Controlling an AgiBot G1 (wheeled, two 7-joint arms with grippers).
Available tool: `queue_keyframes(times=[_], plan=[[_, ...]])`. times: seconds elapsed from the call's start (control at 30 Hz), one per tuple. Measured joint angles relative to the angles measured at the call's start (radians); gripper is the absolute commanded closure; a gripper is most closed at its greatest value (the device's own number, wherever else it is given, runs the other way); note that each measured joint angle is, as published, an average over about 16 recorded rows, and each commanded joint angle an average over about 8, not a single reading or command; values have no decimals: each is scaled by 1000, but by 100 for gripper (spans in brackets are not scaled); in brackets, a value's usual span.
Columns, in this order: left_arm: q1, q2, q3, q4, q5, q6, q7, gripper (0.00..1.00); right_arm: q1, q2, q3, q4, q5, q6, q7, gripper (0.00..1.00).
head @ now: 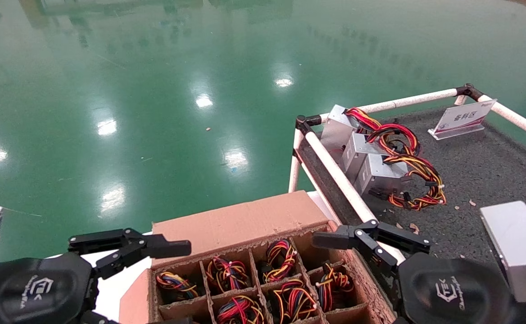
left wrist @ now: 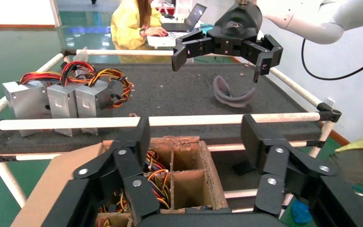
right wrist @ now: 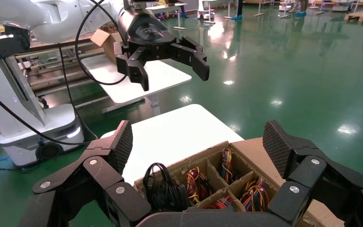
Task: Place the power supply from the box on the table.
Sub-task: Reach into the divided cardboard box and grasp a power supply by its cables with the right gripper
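Power supply: none could be singled out as the task's unit; the cells of the box held coloured wire bundles (head: 282, 259) of red, yellow, orange, blue and green, with the metal bodies hidden below them.
Box: the brown cardboard carton (head: 240, 220) stood at the near edge of the head view, its flap folded back toward the green floor (head: 155, 90) and its rough-edged grid of square cells exposed, just beside the table's white pipe rail (head: 339, 177).
Left gripper: it (head: 155, 251) hovered over the box's left edge, above the cells and touching nothing, its black fingers spread apart and empty.
Right gripper: it (head: 371, 243) hung over the box's right edge next to the rail, fingers likewise wide apart with nothing between them.
Table: the dark grey speckled surface (head: 479, 171) lay to the right of the box, edged by rails with black corner joints.
On the table: three silver units (head: 362, 153) with red, yellow and black wires sat in a row against the left rail; a small white sign card (head: 463, 118) stood at the far corner.
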Motion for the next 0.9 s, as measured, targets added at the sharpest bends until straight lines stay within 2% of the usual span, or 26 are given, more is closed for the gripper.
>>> queue_keyframes(times=[0.83, 0.9], plan=[[0, 0, 0, 0, 0, 0, 0, 100, 0, 0, 0, 0, 0, 0, 0, 0], [0, 0, 0, 0, 0, 0, 0, 75, 0, 0, 0, 0, 0, 0, 0, 0]])
